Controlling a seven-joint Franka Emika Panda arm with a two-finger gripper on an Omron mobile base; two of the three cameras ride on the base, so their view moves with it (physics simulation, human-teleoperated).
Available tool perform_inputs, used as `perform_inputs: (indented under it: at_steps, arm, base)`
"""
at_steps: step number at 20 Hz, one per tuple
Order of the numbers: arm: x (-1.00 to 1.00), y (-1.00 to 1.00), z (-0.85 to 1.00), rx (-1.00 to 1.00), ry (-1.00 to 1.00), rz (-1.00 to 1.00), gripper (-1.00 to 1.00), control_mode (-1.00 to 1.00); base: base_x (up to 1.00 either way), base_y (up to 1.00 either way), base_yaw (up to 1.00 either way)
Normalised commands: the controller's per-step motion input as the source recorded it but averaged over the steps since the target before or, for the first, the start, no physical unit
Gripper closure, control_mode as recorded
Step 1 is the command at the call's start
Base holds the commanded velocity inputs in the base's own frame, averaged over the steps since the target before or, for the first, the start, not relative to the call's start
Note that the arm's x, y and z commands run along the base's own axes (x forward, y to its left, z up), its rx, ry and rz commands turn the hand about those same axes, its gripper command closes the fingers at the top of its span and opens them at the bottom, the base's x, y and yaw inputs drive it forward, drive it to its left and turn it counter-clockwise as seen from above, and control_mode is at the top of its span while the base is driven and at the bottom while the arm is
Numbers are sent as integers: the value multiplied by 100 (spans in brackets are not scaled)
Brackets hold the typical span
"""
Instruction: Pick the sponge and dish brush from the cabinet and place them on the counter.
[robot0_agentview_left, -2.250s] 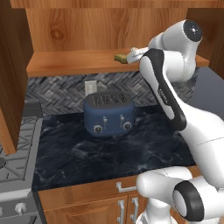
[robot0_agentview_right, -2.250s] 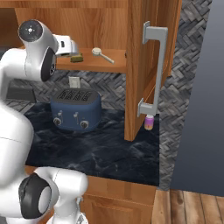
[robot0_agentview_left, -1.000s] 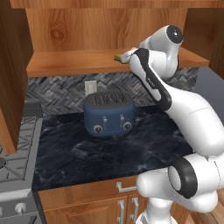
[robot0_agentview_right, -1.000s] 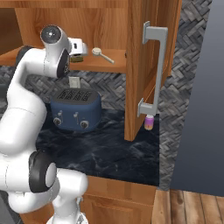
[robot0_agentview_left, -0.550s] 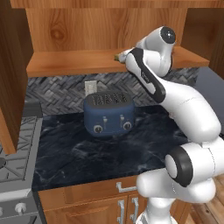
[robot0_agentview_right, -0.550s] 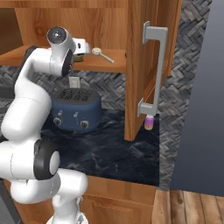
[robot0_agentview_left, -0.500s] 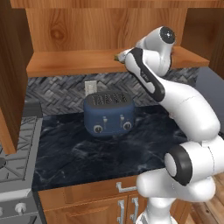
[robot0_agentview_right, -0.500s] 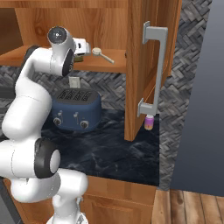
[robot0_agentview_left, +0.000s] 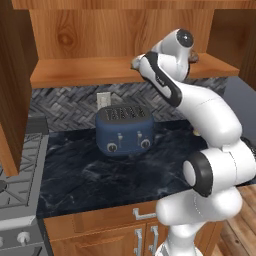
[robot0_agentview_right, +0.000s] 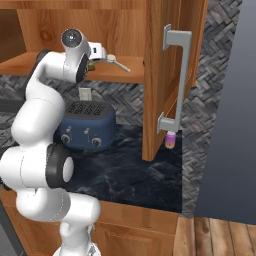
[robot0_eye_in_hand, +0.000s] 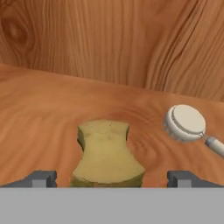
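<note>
On the cabinet's shelf (robot0_eye_in_hand: 39, 109) the yellow sponge (robot0_eye_in_hand: 107, 151) lies just ahead of my gripper (robot0_eye_in_hand: 111, 178). The gripper is open, one dark fingertip (robot0_eye_in_hand: 41, 178) on each side of the sponge and neither touching it. The dish brush (robot0_eye_in_hand: 187, 122) lies to the sponge's right, white round head up, its handle running out of frame. From the right base the brush (robot0_agentview_right: 120, 64) rests on the shelf just past my hand (robot0_agentview_right: 97, 51). From the left base my hand (robot0_agentview_left: 142, 62) reaches over the shelf (robot0_agentview_left: 85, 70) and covers the sponge. The dark marbled counter (robot0_agentview_left: 100, 175) lies below.
A blue toaster (robot0_agentview_left: 124, 129) stands on the counter under the shelf. The cabinet's open door (robot0_agentview_right: 160, 75) with its silver handle hangs to the right, a small purple jar (robot0_agentview_right: 170, 140) below it. A brown lump (robot0_agentview_left: 192, 56) sits on the shelf. The stove (robot0_agentview_left: 15, 185) is at left.
The arm has pushed the hand a little further in over the shelf toward the sponge. The gripper has stayed open and the sponge and brush have not moved.
</note>
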Motion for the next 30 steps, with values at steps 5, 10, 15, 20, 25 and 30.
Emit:
perform_inputs:
  at_steps: [5, 10, 15, 20, 25, 30]
  arm:
    - [24, 0, -6, 1, 5, 0, -100, -100]
    - [17, 5, -8, 0, 5, 0, -100, -100]
    - [12, 17, -6, 0, 4, 0, -100, -100]
    - [12, 21, -5, 0, 1, 0, -100, -100]
    - [20, 8, -13, 0, 0, 0, -100, -100]
    - [28, 0, -13, 0, 0, 0, -100, -100]
  base:
    - [0, 0, 0]
    - [0, 0, 0]
    - [0, 0, 0]
    - [0, 0, 0]
    - [0, 0, 0]
    - [0, 0, 0]
